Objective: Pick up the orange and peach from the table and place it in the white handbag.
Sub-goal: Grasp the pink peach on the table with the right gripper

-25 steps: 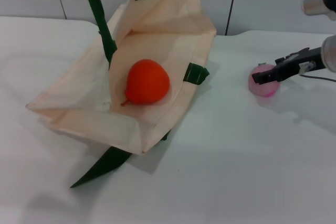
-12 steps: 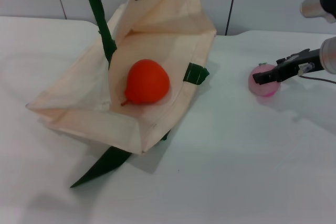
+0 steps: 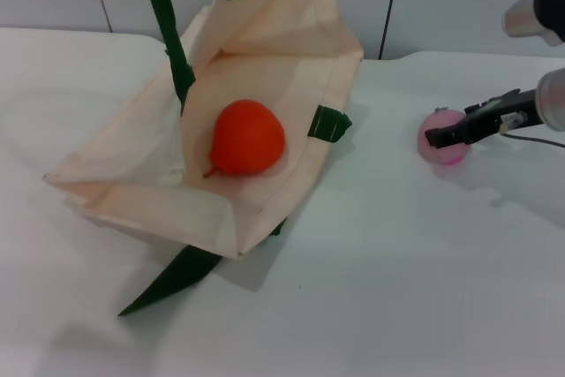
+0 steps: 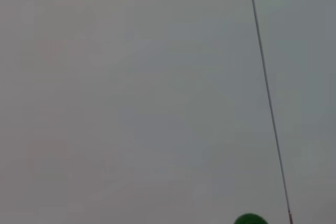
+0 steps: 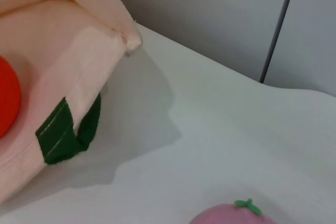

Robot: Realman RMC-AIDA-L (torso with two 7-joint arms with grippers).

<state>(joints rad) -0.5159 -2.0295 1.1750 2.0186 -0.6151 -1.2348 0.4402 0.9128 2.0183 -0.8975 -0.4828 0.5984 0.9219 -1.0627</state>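
Right gripper (image 3: 439, 137): dark fingers reach in from the robot's right, tips at the peach's near-right side, touching or almost. Can't tell if fingers are wide, narrow or gripping; only one dark tip is clearly seen in head view.
Right arm (image 3: 552, 94): silver wrist at frame edge, w/ a thin cable trailing off behind it.
Peach (image 3: 441, 136): small pink fruit, sits on the table (image 3: 397, 262), well right of the bag, partly hidden by the finger. Right wrist view shows just its top (image 5: 233, 216) w/ a tiny green stem nub.
Orange (image 3: 248, 137): glossy orange-red, pointed stem end twd the robot's left & near side. Lies inside the bag on its inner fabric, approx mid-bag. Right wrist view catches only an edge of it (image 5: 8, 95).
White handbag (image 3: 132, 192): cream cloth, lying on the table w/ mouth spread open twd the back wall; near end folded. Green strap tab (image 3: 328, 123) on its right edge, also seen in right wrist view (image 5: 65, 132).
Green handles: one (image 3: 166, 24) rises up out of the top of head view; another strap (image 3: 172, 278) pokes out from under the bag's near corner, flat on the table.
Left gripper: not seen; left wrist view shows only grey wall (image 4: 131, 93) w/ a thin seam line, plus a small green blob at the frame edge, can't ID it.
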